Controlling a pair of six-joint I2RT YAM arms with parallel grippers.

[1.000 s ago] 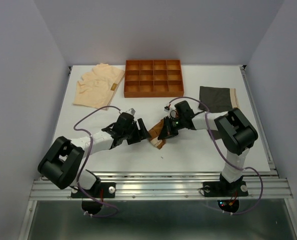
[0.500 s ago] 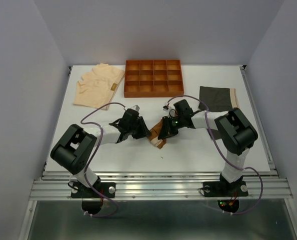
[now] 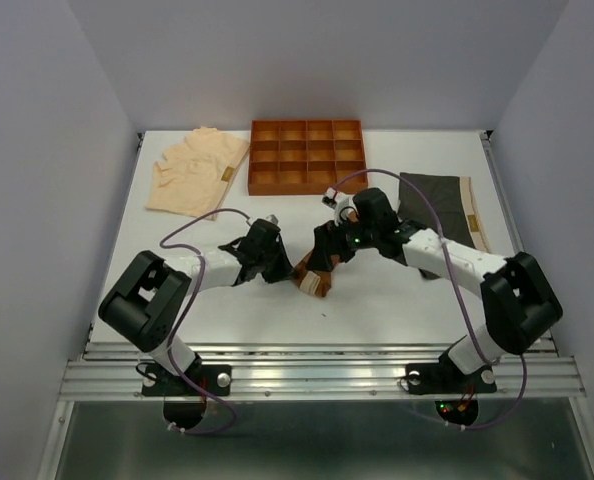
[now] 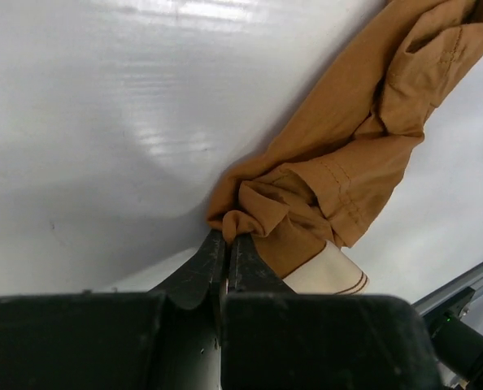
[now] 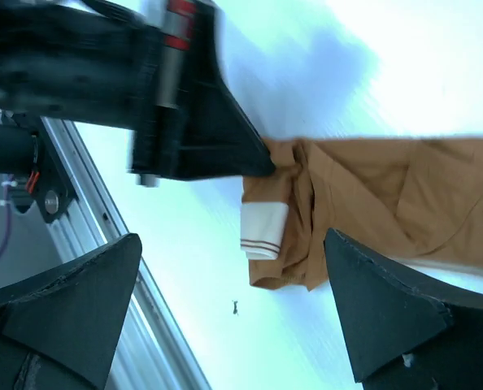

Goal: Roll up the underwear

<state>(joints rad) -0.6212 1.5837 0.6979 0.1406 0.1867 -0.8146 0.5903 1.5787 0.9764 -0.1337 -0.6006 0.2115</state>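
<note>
Pinching a bunched fold at the edge of the rust-brown underwear [image 4: 347,154], the left gripper [image 4: 228,244] has its jaws pressed together, with only that nub of cloth caught at the tips. The right gripper [image 5: 232,237] is spread wide and holds nothing. Its two fingers [image 5: 87,301] stand well apart on either side of the crumpled garment, which lies on the table below them.

From above, the rust-brown underwear [image 3: 312,278] sits on the white table [image 3: 377,300] in front of the tray [image 3: 307,185], on the side toward the arm bases and roughly in line with the tray's middle. The left gripper [image 3: 282,268] meets it from the tray's left side and the right gripper [image 3: 322,262] hangs over it from the tray's right. The right fingers do not touch the cloth.

Only the top view shows the other two pieces. The pale peach underwear [image 3: 192,172] lies flat just left of the tray, and the dark grey underwear [image 3: 432,200] lies off the tray's right front corner, partly under the right arm.

The wrist views give detail lost from above: the cream waistband [image 4: 327,275] poking out beneath the folds beside the left fingertips. The right wrist view shows the same band [image 5: 264,231] at the garment's end, with the left gripper's black tip meeting the cloth.
</note>
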